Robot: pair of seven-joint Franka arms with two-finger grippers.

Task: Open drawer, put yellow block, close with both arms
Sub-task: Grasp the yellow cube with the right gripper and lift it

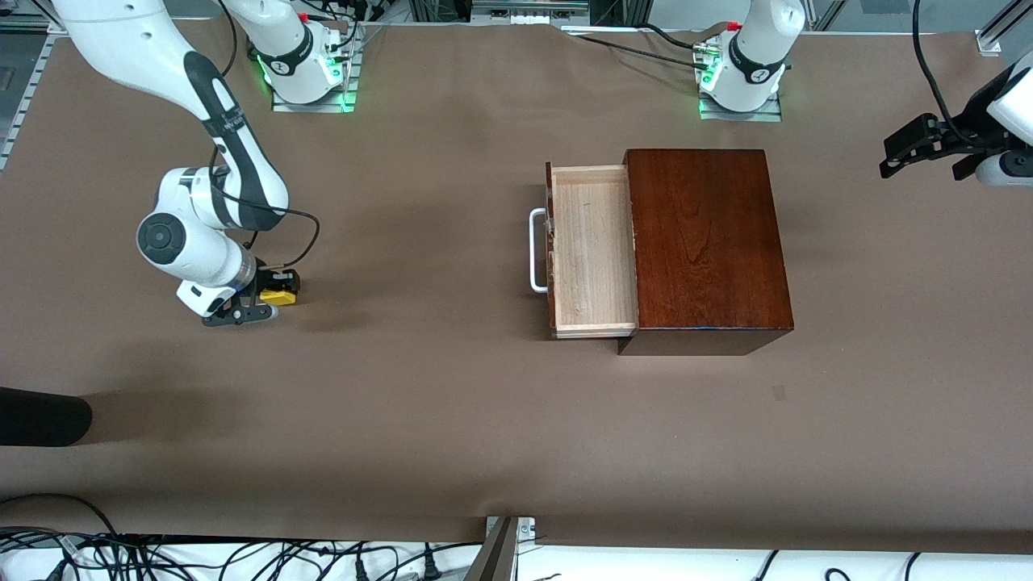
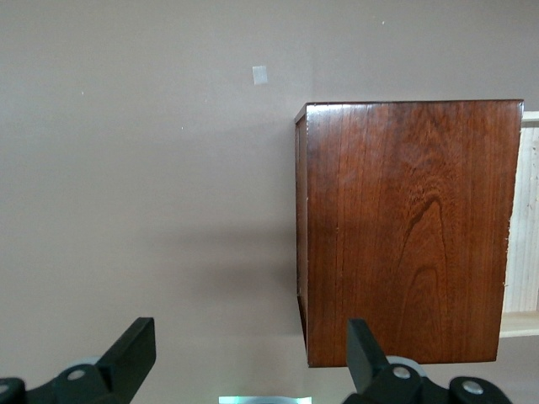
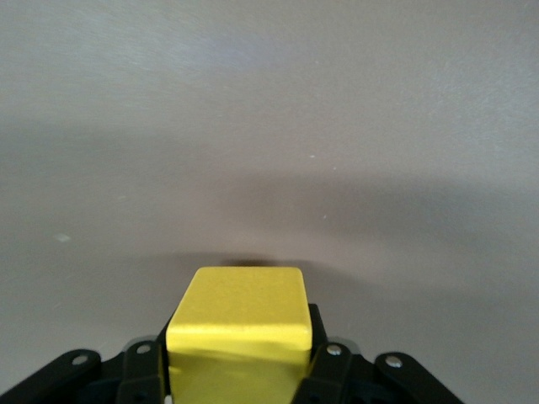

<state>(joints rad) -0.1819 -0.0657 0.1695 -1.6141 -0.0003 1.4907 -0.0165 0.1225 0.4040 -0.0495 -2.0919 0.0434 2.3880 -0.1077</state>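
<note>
The yellow block [image 1: 280,298] sits low at the table near the right arm's end. My right gripper [image 1: 266,304] is shut on it; in the right wrist view the yellow block [image 3: 238,324] fills the space between the black fingers [image 3: 328,370]. The drawer [image 1: 589,250] is pulled open from the mahogany box [image 1: 706,242]; its pale tray is empty and its white handle [image 1: 536,250] points toward the right arm's end. My left gripper [image 1: 912,149] is open and empty, raised over the left arm's end of the table, where that arm waits. The left wrist view shows the box [image 2: 408,227] past its spread fingers [image 2: 135,349].
A dark rounded object [image 1: 40,415] lies at the table's edge on the right arm's end, near the front camera. A small pale patch [image 1: 779,393] marks the cloth in front of the box, also in the left wrist view [image 2: 260,75]. Cables run along the front edge.
</note>
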